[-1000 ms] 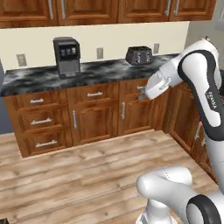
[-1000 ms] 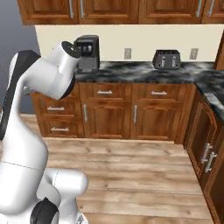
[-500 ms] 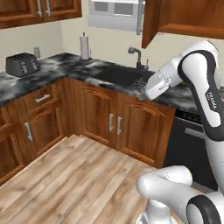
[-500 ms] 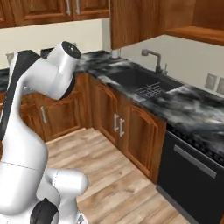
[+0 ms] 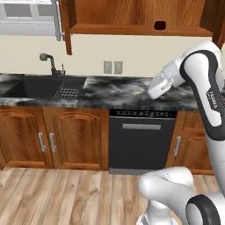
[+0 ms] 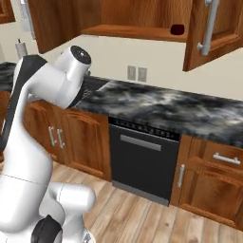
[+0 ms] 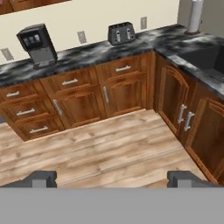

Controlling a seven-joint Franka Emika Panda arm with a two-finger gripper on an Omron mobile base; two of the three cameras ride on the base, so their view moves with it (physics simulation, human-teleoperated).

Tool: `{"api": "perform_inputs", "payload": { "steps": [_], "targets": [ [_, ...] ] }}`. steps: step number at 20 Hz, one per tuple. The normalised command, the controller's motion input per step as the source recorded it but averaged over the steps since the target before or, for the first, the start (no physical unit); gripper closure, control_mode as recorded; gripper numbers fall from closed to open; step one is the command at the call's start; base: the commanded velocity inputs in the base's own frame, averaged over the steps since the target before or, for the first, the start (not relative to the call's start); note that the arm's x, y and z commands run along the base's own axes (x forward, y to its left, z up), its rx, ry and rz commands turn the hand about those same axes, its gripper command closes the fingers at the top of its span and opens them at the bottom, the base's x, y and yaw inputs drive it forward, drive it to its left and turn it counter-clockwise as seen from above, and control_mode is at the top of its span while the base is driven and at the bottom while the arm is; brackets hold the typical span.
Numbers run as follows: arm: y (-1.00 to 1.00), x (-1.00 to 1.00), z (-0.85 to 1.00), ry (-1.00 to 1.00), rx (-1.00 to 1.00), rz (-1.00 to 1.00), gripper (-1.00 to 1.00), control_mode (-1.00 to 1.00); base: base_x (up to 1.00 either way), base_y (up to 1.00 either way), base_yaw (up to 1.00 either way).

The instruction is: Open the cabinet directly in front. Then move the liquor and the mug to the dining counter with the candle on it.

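Cabinet open; items not yet moved.
Cabinet (image 6: 142, 19): both doors swung wide, step done. Mug (image 6: 177, 29): on the shelf's front edge, untouched. Liquor: whereabouts unconfirmed. Gripper (image 7: 111, 177): jaws fully spread, empty, aimed at the floor. Remaining: both transfers.

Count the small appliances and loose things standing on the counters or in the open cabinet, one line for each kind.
Coffee machine: 1
Toaster: 1
Paper towel roll: 1
Mug in the cabinet: 1
Total: 4
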Motion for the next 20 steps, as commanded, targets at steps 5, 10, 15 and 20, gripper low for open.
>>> {"api": "perform_inputs", "payload": {
  "steps": [5,10,15,20],
  "targets": [
    [0.0,0.0,0.0,0.0,0.0,0.0,-1.0,1.0,0.08,0.08,-0.19],
    [0.0,0.0,0.0,0.0,0.0,0.0,-1.0,1.0,0.52,0.93,-0.33],
    [0.0,0.0,0.0,0.0,0.0,0.0,-1.0,1.0,0.85,0.34,-0.19],
    [0.0,0.0,0.0,0.0,0.0,0.0,-1.0,1.0,0.97,-0.28,-0.03]
  ]
}}
